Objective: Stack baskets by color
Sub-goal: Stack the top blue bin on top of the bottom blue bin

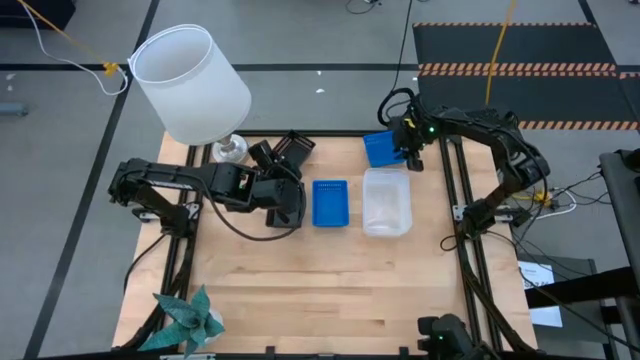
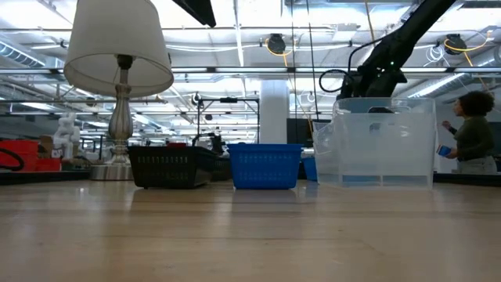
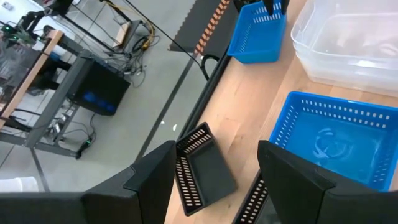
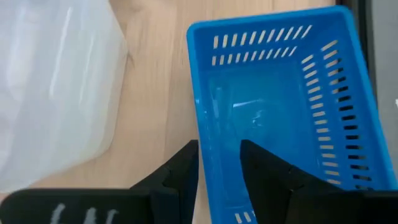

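Note:
A blue basket (image 1: 379,148) is at the table's far edge, with my right gripper (image 4: 219,163) part open around its wall. A second blue basket (image 1: 330,203) and the clear baskets (image 1: 387,200) stand side by side at mid-table. A black basket lies by the far edge near the lamp's foot. Another black basket (image 2: 168,167) stands left of the mid-table blue one. My left gripper (image 3: 214,152) hangs open above that black basket, touching nothing. My right gripper straddles one long side wall (image 4: 208,134) of the far blue basket near a corner. One finger (image 4: 267,171) is inside the basket and the other is outside. The fingers slant down from above on the table's right side. The basket stays level; whether it rests on the wood I cannot tell.
A white lamp (image 1: 190,80) stands at the far left corner and a teal paper ornament (image 1: 185,318) at the near left. The near half of the wooden table (image 1: 330,290) is bare. A person (image 2: 473,133) stands in the room beyond the table.

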